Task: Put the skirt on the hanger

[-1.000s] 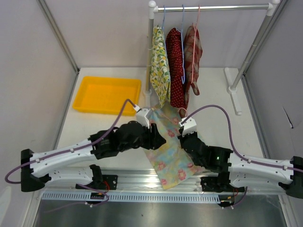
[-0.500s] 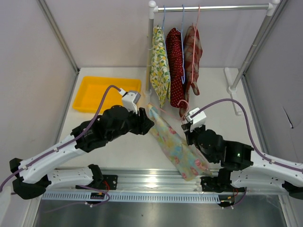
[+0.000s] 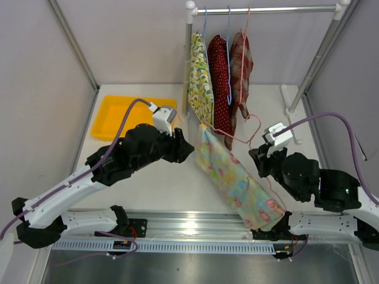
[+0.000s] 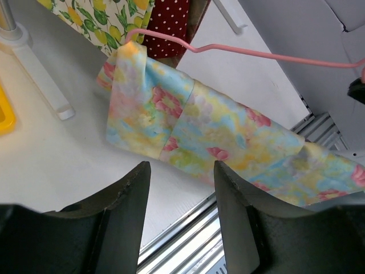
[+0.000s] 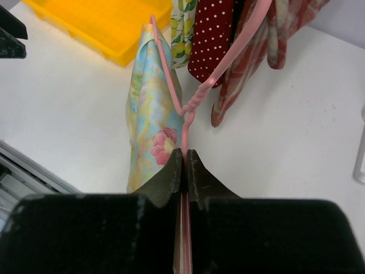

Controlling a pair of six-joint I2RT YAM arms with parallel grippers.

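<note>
Right gripper [image 5: 182,155] is clamped tight on the wire of the pink hanger [image 5: 198,94], just below its twisted neck. The left gripper [image 4: 181,171] stands wide apart, holding nothing. The floral skirt [image 3: 237,180] is draped over the hanger arm, just ahead of the right gripper and between the two grippers. It is judged light, limp and liable to slide along the thin wire, and is best pinched at the folded waistband near the hanger tip. The yellow tray [image 3: 133,118], behind and left of the left gripper, shows nothing inside.

Robot lab cell: white table [image 3: 172,189], grey panel walls [image 3: 35,89], aluminium rail [image 3: 189,228], garment rack [image 3: 278,9].
</note>
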